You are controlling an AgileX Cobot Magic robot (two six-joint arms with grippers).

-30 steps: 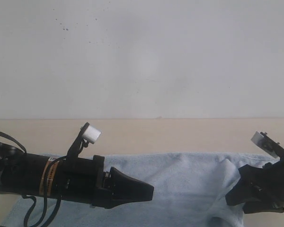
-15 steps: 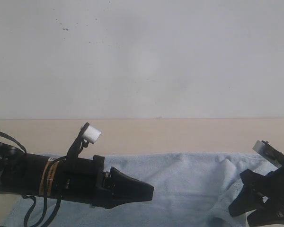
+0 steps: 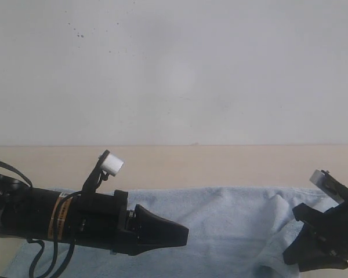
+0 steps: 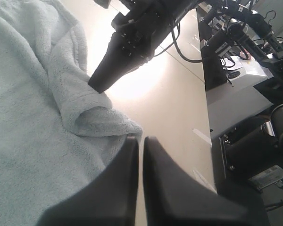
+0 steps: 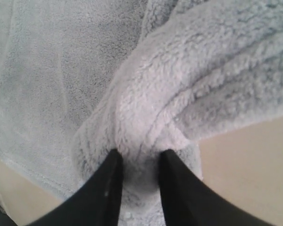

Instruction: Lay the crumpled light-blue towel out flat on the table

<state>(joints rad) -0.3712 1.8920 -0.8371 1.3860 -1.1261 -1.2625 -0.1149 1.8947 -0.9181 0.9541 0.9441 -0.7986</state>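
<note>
The light-blue towel [image 3: 220, 220] lies across the beige table [image 3: 220, 165], mostly flat, with a raised fold at its right end. My left gripper [image 3: 184, 233] hovers over the towel's left half. In the left wrist view this gripper [image 4: 140, 140] is shut with nothing between its fingers, at the towel's [image 4: 28, 117] edge. My right gripper [image 3: 290, 255] sits at the right-hand fold. In the right wrist view it [image 5: 139, 155] pinches a thick bunch of towel [image 5: 61, 70] between its fingers, bare table [image 5: 245, 165] beside it. The left wrist view shows that gripper's tip [image 4: 98, 84] on the fold.
A white wall [image 3: 174, 69] rises behind the table's far edge. Beyond the table's side edge [image 4: 205, 122] stand dark equipment and cables [image 4: 245, 70]. Bare tabletop [image 4: 170, 117] stretches past the towel's right end.
My right gripper has shifted a little toward the exterior camera, taking the towel's right fold with it. The left arm has stayed put.
</note>
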